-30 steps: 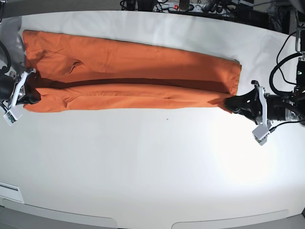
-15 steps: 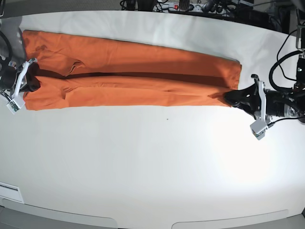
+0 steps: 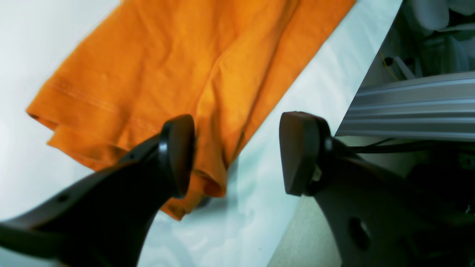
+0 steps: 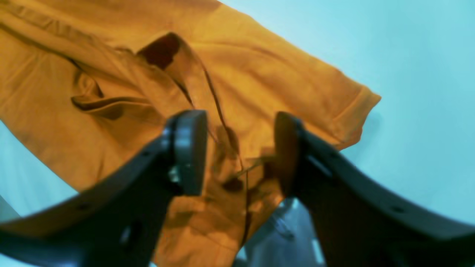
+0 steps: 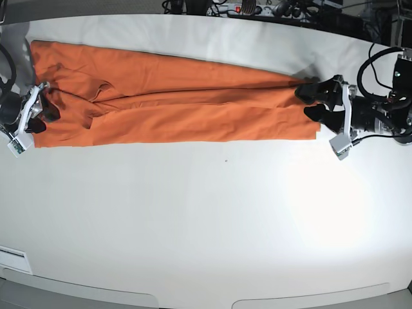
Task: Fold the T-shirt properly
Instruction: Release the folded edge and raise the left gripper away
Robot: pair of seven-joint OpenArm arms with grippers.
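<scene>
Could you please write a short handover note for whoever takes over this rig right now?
Left pincer: open, at the shirt's hem end, holding nothing.
Right pincer: open above the other end, holding nothing.
T-shirt: lies flat on the white table as a long, narrow band along the far side.
Done: lengthwise fold laid down, both ends let go.
Left: fold the band crosswise into a compact packet and smooth the wrinkles near the right pincer.
</scene>
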